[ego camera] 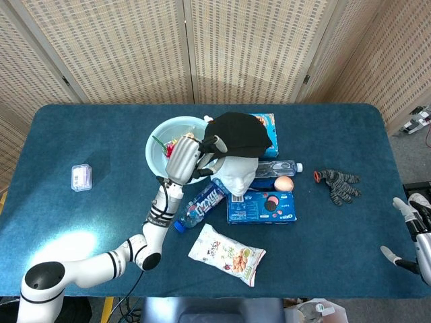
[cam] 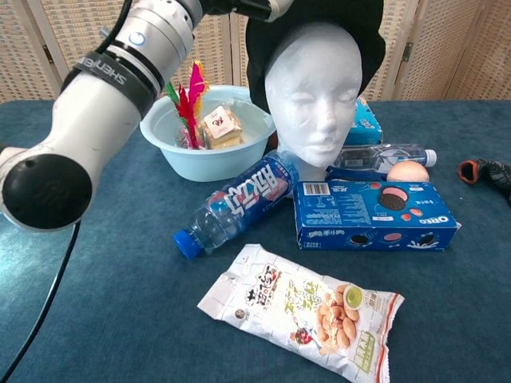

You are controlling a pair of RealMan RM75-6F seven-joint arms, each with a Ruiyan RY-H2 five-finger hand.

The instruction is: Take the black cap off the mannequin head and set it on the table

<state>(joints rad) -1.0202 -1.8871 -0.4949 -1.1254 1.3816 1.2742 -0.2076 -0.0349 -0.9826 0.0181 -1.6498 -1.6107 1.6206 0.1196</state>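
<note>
Behind mannequin head (ego camera: 238,176), black cap (ego camera: 237,133) half hidden; left hand (ego camera: 182,160) grips brim.

white arm (cam: 96,96) | black band | silver robot hand (ego camera: 182,160)

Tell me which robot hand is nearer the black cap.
Left. The left robot hand grips the black cap at its brim; the right robot hand sits far off at the table's right edge.

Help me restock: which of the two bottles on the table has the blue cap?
The large Mizone bottle lying beside the mannequin head, with its blue cap toward the table's front. The smaller clear water bottle behind the Oreo box has a white cap.
</note>
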